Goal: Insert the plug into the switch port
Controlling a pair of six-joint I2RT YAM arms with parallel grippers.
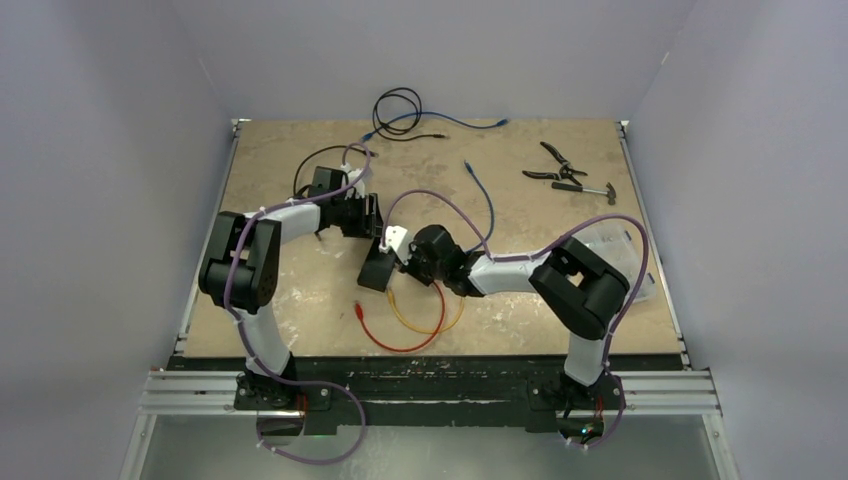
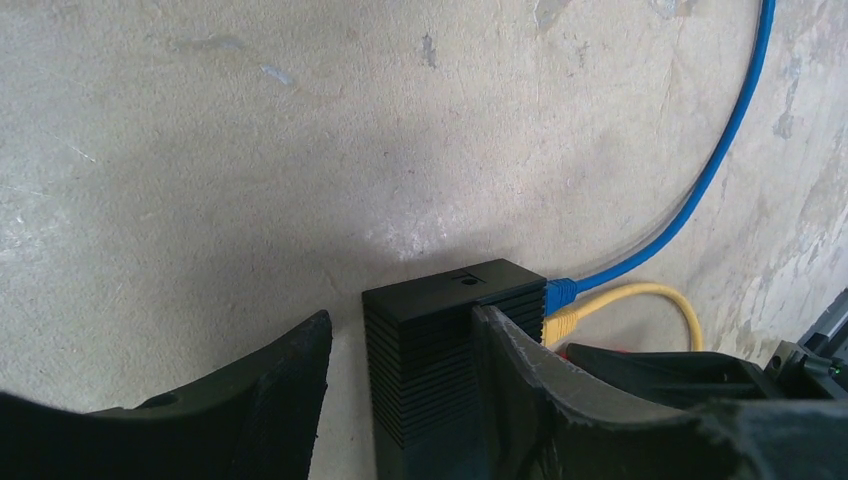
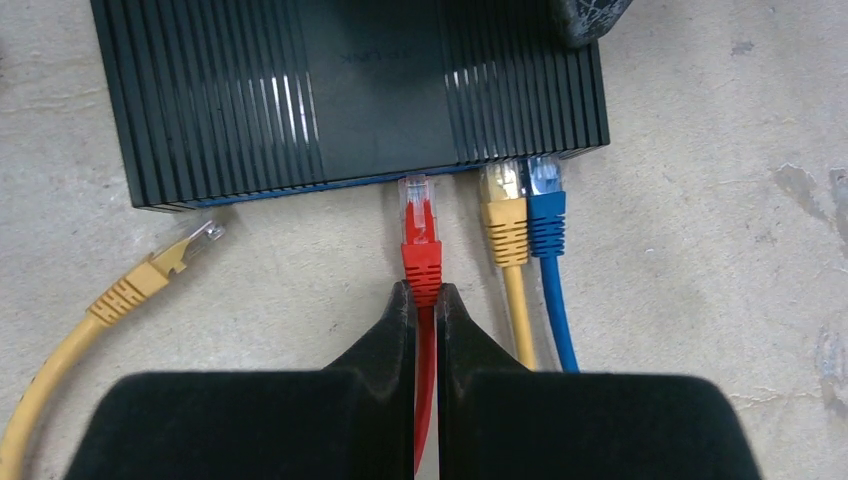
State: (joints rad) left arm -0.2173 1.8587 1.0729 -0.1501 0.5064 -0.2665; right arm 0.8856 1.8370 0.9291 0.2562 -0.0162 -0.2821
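While the right gripper [image 3: 425, 292] is pinching the red cable [image 3: 426, 400] just behind the boot of the red plug [image 3: 420, 230], its jaws clenched on the cord, the plug's clear tip is touching the socket edge of the switch [image 3: 350, 90]; how far it is sitting in the port cannot be told. The switch is lying flat on the table [image 3: 700, 300] near its middle, between the two arms. Just to the right of the red plug, a yellow plug [image 3: 503, 215] and a blue plug [image 3: 546, 210] are sitting side by side in their ports, and a second, loose yellow plug [image 3: 170, 262] is lying on the table near the switch's left corner. The left gripper [image 2: 400, 318] is straddling the switch's far end with its jaws apart: one finger [image 2: 520, 380] is pressing against the ribbed side, while the other finger [image 2: 280, 390] is standing clear of it with a gap showing.
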